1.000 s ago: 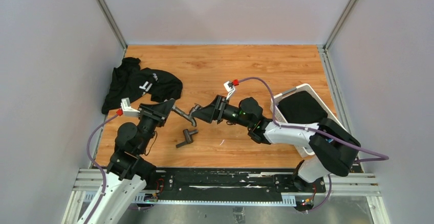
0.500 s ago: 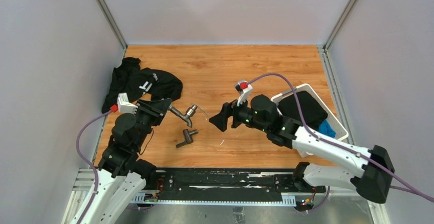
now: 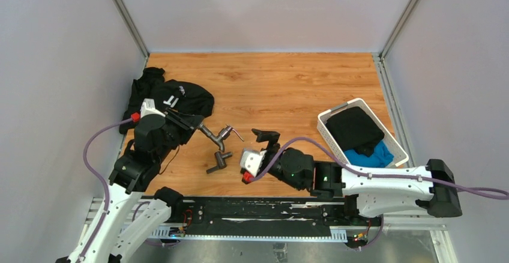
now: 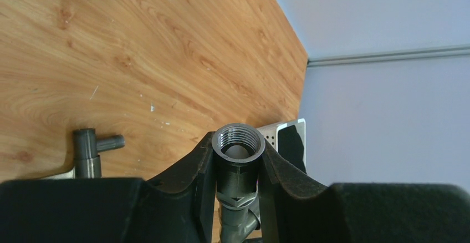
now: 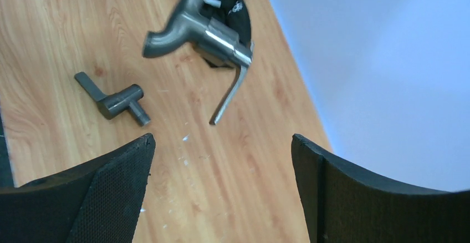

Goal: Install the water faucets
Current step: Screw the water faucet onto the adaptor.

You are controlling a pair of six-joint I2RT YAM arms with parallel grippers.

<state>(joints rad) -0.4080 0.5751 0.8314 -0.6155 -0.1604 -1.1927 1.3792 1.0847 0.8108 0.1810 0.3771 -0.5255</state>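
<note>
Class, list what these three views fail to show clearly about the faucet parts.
- Left wrist: held faucet shows only its threaded mouth and part of its body; the left gripper hides the rest.
- Left wrist: loose faucet piece, lower end behind that gripper's body.
- Right wrist: held faucet blurred, cut by the top edge.
- Top: both pieces' threads too small.

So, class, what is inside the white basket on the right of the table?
The white basket holds a black cloth piled on top, with a blue cloth showing at its near side. Anything beneath them is covered and cannot be seen.
</note>
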